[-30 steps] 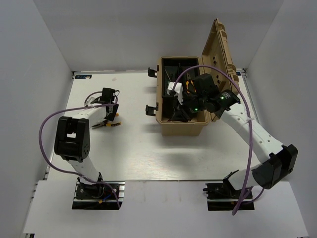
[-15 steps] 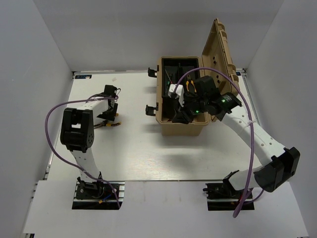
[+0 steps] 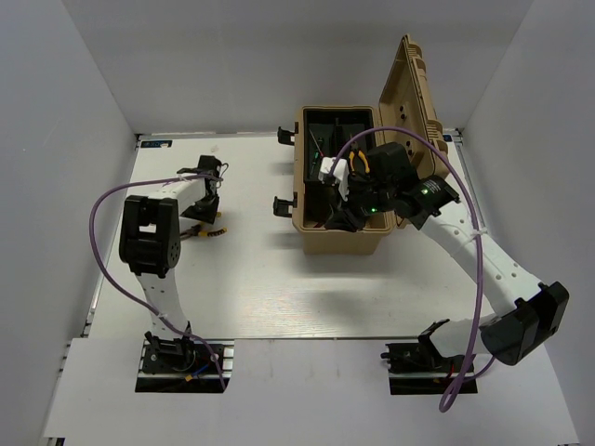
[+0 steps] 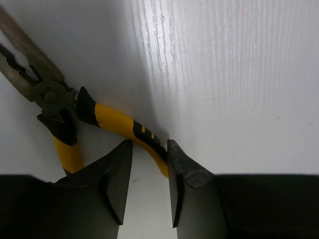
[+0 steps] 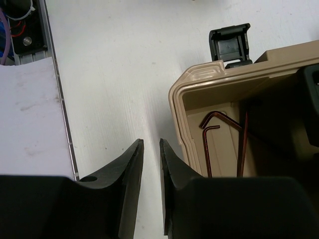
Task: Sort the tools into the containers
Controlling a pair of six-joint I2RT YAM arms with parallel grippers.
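From above: tan toolbox point(image 3: 339, 243) open on the white table point(image 3: 251, 288), lid point(image 3: 409, 102) upright along its right side. Right claw point(image 3: 337, 212) low over the front part of the toolbox, hard to separate from the dark interior. Well apart, at the left of the table, left claw point(image 3: 209, 203) pointing down just above the yellow-handled pliers point(image 3: 206, 230).

From the left wrist: yellow-handled pliers point(image 4: 55, 97) flat on the table point(image 4: 239, 74), steel nose toward the upper left. Left claw point(image 4: 149, 149) parted, one yellow handle running into the gap and ending at the inner edge of the right-hand finger point(image 4: 192, 194). Touching or not, impossible to tell.

From the right wrist: right claw point(image 5: 151, 149) nearly closed, only a thin slit between the fingers point(image 5: 127, 189), nothing held. Just to the right, a corner of the toolbox point(image 5: 185, 89), with a black latch point(image 5: 230, 44) on its outer wall. Inside, on the tan floor, dark hex keys point(image 5: 212, 130) lying together.
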